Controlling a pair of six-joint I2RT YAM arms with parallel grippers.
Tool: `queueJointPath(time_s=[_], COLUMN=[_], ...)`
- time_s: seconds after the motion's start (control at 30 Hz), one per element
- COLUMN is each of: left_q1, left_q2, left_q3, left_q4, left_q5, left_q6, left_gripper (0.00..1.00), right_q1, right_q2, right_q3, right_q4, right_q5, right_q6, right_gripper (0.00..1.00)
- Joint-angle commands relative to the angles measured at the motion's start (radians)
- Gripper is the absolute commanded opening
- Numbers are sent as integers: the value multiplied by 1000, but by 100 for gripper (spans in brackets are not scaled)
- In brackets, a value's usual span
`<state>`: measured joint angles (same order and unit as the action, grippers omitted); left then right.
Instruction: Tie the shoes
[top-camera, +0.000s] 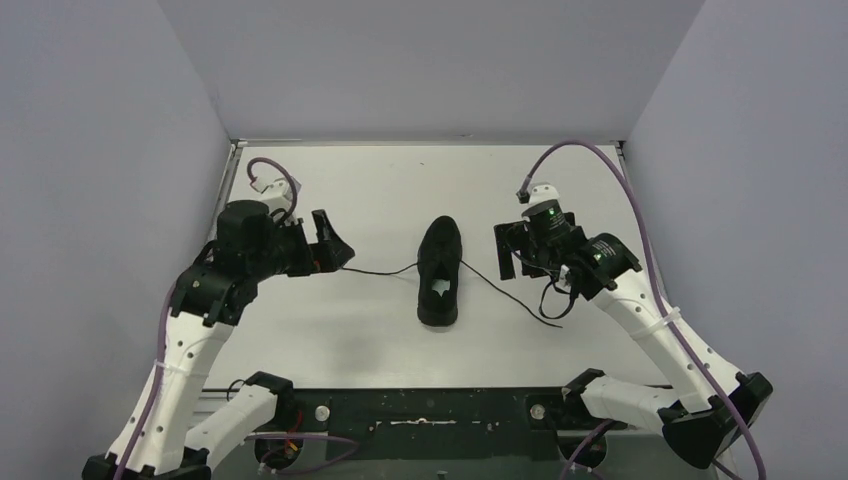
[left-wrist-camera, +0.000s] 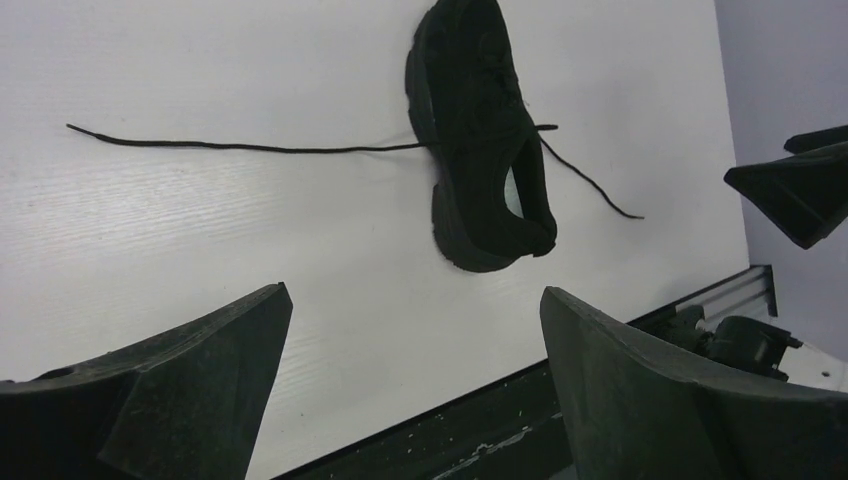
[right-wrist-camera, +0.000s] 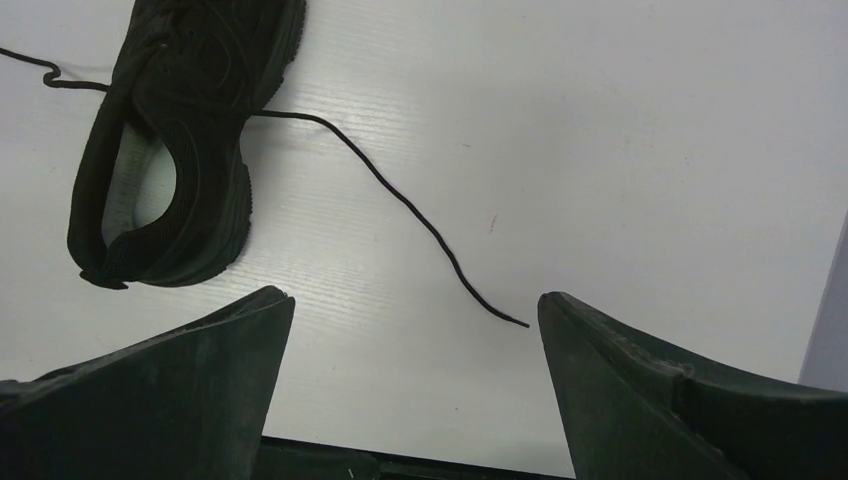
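A single black sneaker (top-camera: 439, 272) lies in the middle of the white table, toe away from the arms, with a small white patch in its opening. It also shows in the left wrist view (left-wrist-camera: 478, 140) and the right wrist view (right-wrist-camera: 175, 150). One thin black lace (top-camera: 378, 271) runs left across the table, the other lace (top-camera: 508, 294) runs right and toward the near edge; both lie loose and untied. My left gripper (top-camera: 328, 245) is open and empty, left of the shoe above the left lace end. My right gripper (top-camera: 512, 252) is open and empty, right of the shoe.
Grey walls close in the table on the left, back and right. A black rail (top-camera: 430, 410) with the arm bases runs along the near edge. The right lace end (right-wrist-camera: 520, 322) lies between my right fingers in that view.
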<state>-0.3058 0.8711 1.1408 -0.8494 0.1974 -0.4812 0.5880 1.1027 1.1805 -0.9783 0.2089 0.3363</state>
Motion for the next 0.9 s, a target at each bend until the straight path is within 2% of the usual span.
queueJointPath(time_s=[0.0,0.23,0.4,0.53,0.63,0.8,0.87], left_q1=[3,-61,-95,-130,-143,-147,-147], left_q2=[109,161,214,210,198,156,140], left_q3=[34,-12,-23,-38,-51,-93,-119], left_q4=[8,50,24,15,20,66,97], left_q5=[121,103,94,101,119,139,151], left_q6=[78,127,155,177,181,171,171], left_gripper=[95,93,85,84,83,76,75], right_q1=[-7,-41,-77,-113,-145,-157,-161], right_q2=[25,188,304,378,408,500,535], right_q3=[16,-4,-36,-55,-93,-152,-168], right_q4=[-1,-21,82,156,223,299,324], right_q5=[-10,-64,-134,-194,-297,-306,-273], right_q6=[-49,-128,-220,-255,-255,-244,-232], right_gripper=[100,99,88,83,77,64,62])
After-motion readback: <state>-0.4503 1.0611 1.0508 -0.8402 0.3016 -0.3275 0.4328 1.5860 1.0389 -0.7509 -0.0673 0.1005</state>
